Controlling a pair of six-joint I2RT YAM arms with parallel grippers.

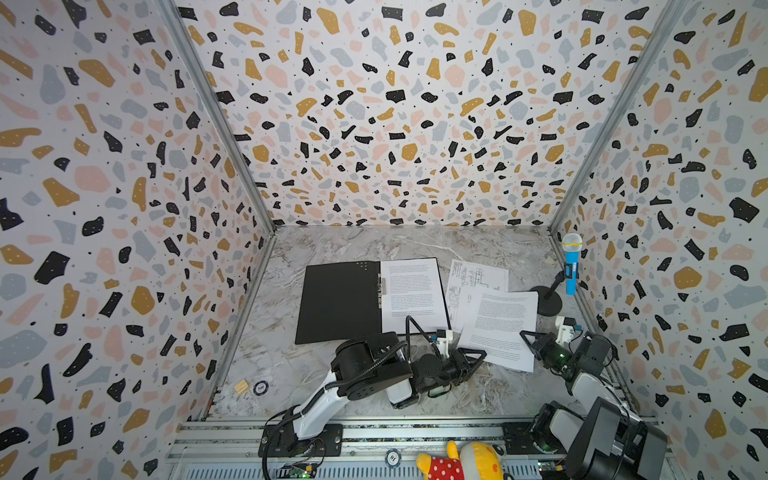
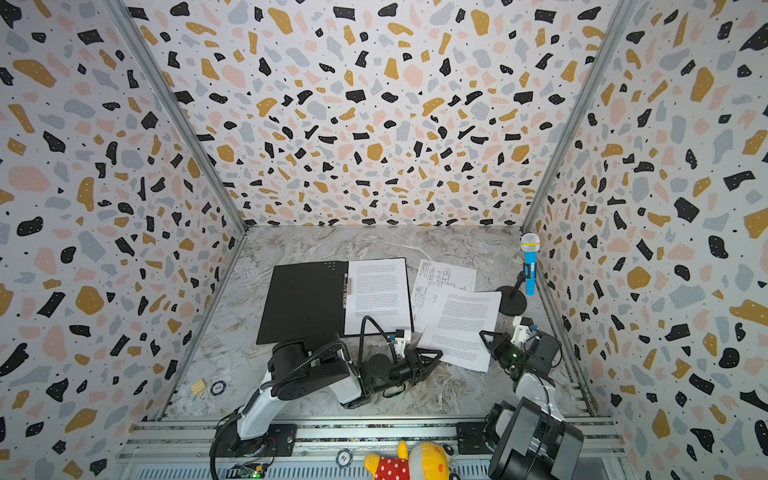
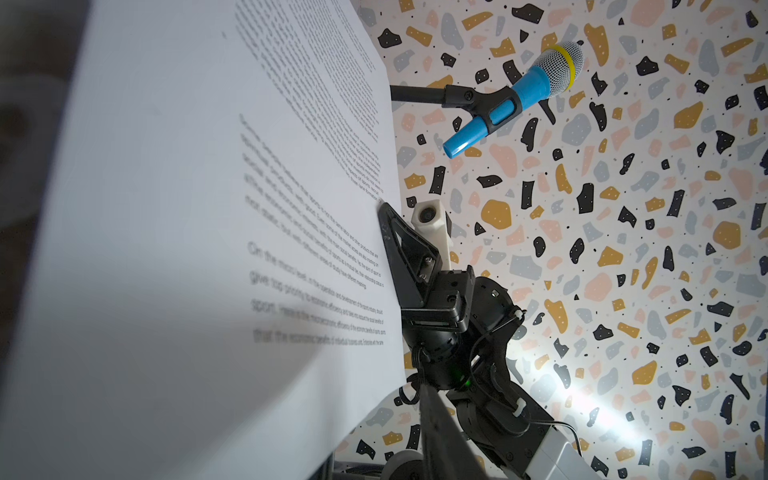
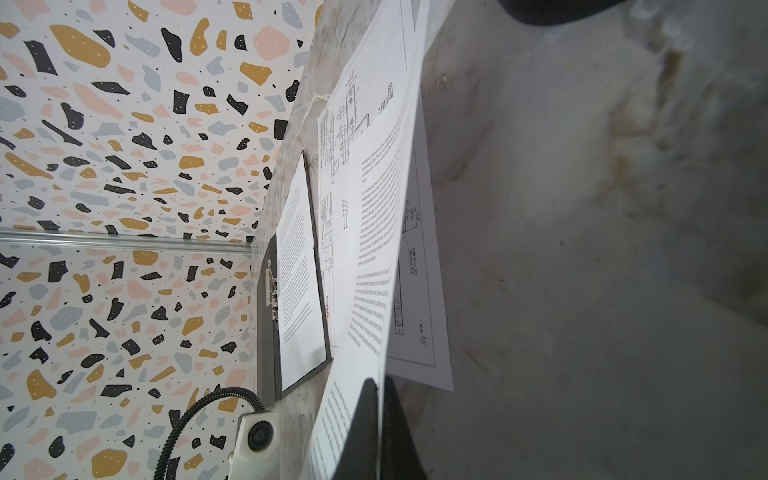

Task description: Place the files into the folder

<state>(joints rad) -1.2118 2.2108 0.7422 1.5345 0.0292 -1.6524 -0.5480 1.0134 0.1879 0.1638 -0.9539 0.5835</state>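
Observation:
The folder (image 1: 338, 299) (image 2: 303, 297) lies open, black inside up, with a metal clip at its spine. One of the files, a printed text sheet (image 1: 411, 293), lies on its right half. A sheet of line drawings (image 1: 478, 276) (image 4: 415, 291) lies flat to the right. Over it a second text sheet (image 1: 498, 328) (image 3: 187, 249) (image 4: 374, 232) is lifted at its right edge, where my right gripper (image 1: 525, 335) (image 4: 379, 411) is shut on it. My left gripper (image 1: 481, 354) stands open at that sheet's near left corner; one finger (image 3: 436, 436) shows apart from the paper.
A blue microphone (image 1: 571, 270) on a black stand (image 1: 546, 303) stands at the right wall, close behind my right arm. A wooden block (image 1: 241, 386) and a round chip (image 1: 260, 387) lie front left. A plush toy (image 1: 457, 461) sits on the front rail.

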